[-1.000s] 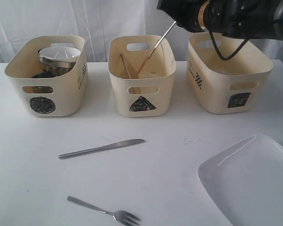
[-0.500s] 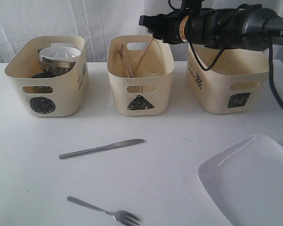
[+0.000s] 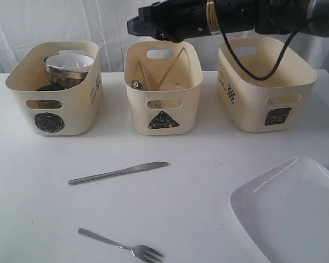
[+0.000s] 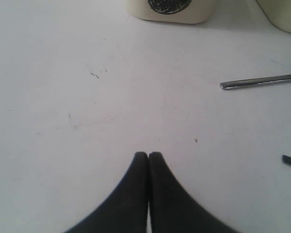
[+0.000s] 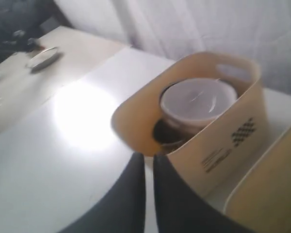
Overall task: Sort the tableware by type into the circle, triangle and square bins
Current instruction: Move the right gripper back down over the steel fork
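Our right gripper [image 3: 137, 25], fingers almost together on nothing, hangs above the far left corner of the cream plastic triangle-marked tub [image 3: 163, 109], where wooden chopsticks [image 3: 174, 67] and a steel spoon [image 3: 137, 85] lean. Our left gripper [image 4: 148, 156] is closed and empty over the white table [image 4: 63, 97], near the steel table knife [image 4: 257, 81].

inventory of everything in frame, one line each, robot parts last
Cream plastic tubs: 3, in a row at the back; circle tub left, triangle tub middle, square tub right.
Shiny steel bowl: 1 visible, in the circle tub; darker items beneath are unclear.
Wooden chopsticks: several, brown, leaning in the triangle tub.
Steel spoon: 1, in the triangle tub, mostly hidden.
Steel table knife: 1, on the table before the tubs.
Steel fork: 1, front.
White rounded-square plate: 1, front right.
White table: 1.
Left gripper: black, shut, empty.
Right gripper: black, fingers together, empty, above the tubs.
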`<action>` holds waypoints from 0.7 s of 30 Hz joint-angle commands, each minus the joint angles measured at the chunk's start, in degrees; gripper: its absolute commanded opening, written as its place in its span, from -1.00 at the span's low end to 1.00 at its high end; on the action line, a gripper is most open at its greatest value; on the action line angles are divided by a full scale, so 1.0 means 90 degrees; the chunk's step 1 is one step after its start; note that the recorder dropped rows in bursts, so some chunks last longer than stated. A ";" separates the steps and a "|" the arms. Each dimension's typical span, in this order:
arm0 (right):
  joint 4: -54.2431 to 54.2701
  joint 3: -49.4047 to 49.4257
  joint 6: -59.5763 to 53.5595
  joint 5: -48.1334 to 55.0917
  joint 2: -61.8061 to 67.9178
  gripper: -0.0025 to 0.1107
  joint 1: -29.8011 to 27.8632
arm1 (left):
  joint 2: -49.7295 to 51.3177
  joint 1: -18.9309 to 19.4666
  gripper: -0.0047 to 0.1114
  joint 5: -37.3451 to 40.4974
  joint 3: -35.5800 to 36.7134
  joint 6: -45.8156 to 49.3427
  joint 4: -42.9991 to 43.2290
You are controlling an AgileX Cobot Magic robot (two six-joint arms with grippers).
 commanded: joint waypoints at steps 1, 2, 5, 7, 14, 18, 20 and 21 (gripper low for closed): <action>-0.0211 0.0505 0.0419 -0.0562 -0.0028 -0.96 0.0009 | -0.0032 0.0003 -0.92 0.0254 0.0047 -0.0032 -0.0064; -0.0211 0.0639 0.0474 -0.0515 -0.0028 -0.96 0.0009 | -0.0032 0.0003 -0.92 0.0254 0.0047 -0.0032 -0.0064; -0.0211 0.1245 0.0583 -0.0189 -0.0100 -0.96 0.0009 | -0.0032 0.0003 -0.92 0.0254 0.0047 -0.0032 -0.0064; -0.0211 0.1776 0.0597 0.0145 -0.0264 -0.96 0.0009 | -0.0032 0.0003 -0.92 0.0254 0.0047 -0.0032 -0.0064; -0.0211 0.3419 0.0610 0.0997 -0.1733 -0.96 0.0193 | -0.0032 0.0003 -0.92 0.0254 0.0047 -0.0032 -0.0064; -0.0211 0.4072 0.0579 0.1910 -0.2978 -0.96 0.0591 | -0.0032 0.0003 -0.92 0.0254 0.0047 -0.0032 -0.0064; -0.0211 0.4356 0.0274 0.2963 -0.3449 -0.96 0.0880 | -0.0032 0.0003 -0.92 0.0254 0.0047 -0.0032 -0.0064; -0.0211 0.4475 0.0137 0.3605 -0.3579 -0.96 0.1000 | -0.0032 0.0003 -0.92 0.0254 0.0047 -0.0032 -0.0064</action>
